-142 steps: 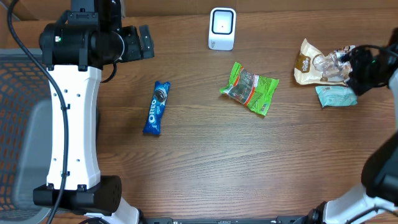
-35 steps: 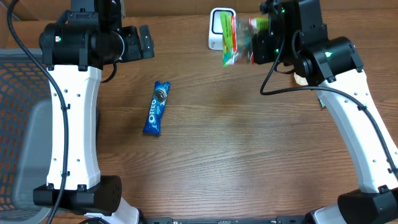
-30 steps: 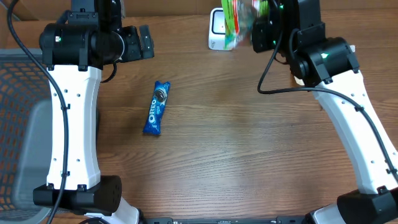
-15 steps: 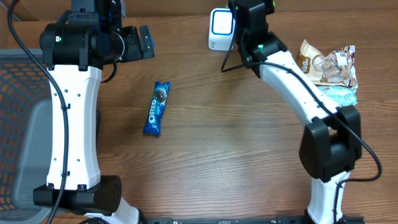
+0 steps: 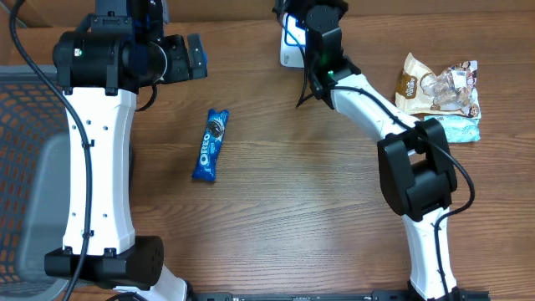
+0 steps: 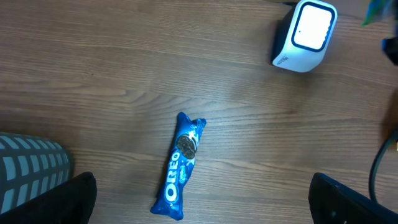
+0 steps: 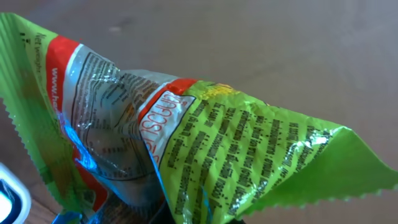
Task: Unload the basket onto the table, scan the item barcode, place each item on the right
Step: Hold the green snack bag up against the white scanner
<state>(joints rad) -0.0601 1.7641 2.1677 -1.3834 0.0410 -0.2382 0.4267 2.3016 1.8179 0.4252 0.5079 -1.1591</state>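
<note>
A green snack packet (image 7: 217, 143) fills the right wrist view, its printed back towards the camera, and my right gripper (image 7: 205, 219) is shut on its lower edge. From overhead that gripper (image 5: 313, 21) hangs over the white barcode scanner (image 5: 288, 52) at the table's far edge, and the arm hides the packet. The scanner's lit face (image 6: 310, 28) shows in the left wrist view, with a sliver of the packet (image 6: 375, 9) to its right. My left gripper (image 6: 202, 199) is open, high above a blue Oreo pack (image 6: 180, 168).
The Oreo pack (image 5: 211, 144) lies left of centre. At the far right lie a beige snack bag (image 5: 439, 84) and a teal packet (image 5: 456, 128). A grey mesh basket (image 5: 25, 167) stands off the table's left side.
My right arm has carried the green packet from right of the scanner leftward until it hangs over it. The left arm and the Oreo pack have not moved.
</note>
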